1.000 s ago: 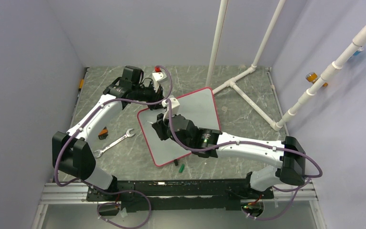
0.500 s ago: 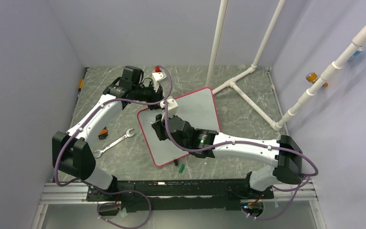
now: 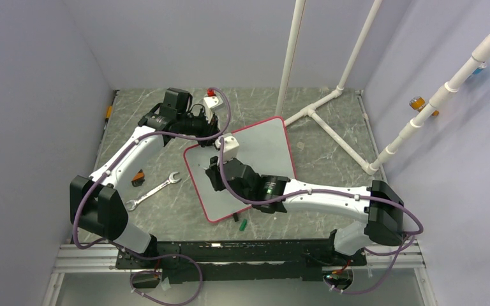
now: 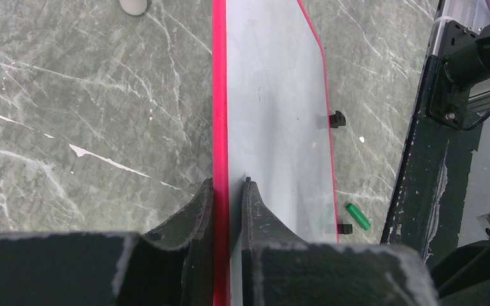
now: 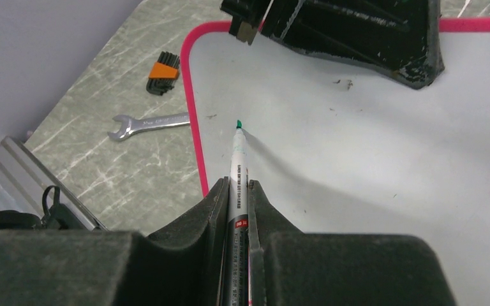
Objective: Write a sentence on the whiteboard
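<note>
The bench I work on has a grey-green stone pattern veined in white. Plain pale lavender walls close its left, far and right sides. A white pipe frame stands on its far right part. Another white pipe slants up from its right edge. An aluminium rail runs along its near edge. The light is soft and even.

Left arm reaches far forward, left gripper pinched on the whiteboard rim. Right arm stretches across leftward, right gripper clamped round a marker
</note>
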